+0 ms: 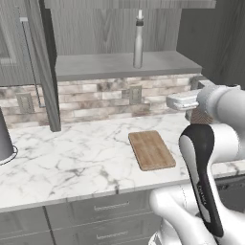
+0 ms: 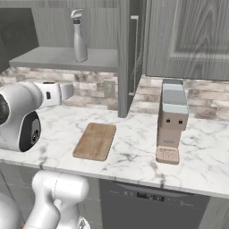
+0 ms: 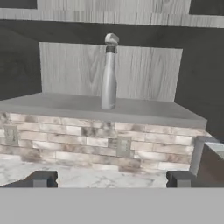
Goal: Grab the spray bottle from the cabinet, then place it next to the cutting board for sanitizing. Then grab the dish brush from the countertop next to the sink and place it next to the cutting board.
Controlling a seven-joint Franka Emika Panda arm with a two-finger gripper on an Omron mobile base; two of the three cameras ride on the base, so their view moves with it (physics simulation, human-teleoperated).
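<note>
Cabinet (image 1: pixel 119 64) shelf holds spray bottle (image 1: pixel 138 40)

The spray bottle (image 1: pixel 138 42), slim and pale grey with a light trigger head, stands upright on the grey shelf of the open cabinet (image 1: pixel 119 64), whose tall door (image 1: pixel 45 62) is swung wide. Below, the cutting board (image 1: pixel 150 150), light-brown wood with rounded corners, lies flat on the white marble worktop (image 1: pixel 72 162).
</note>
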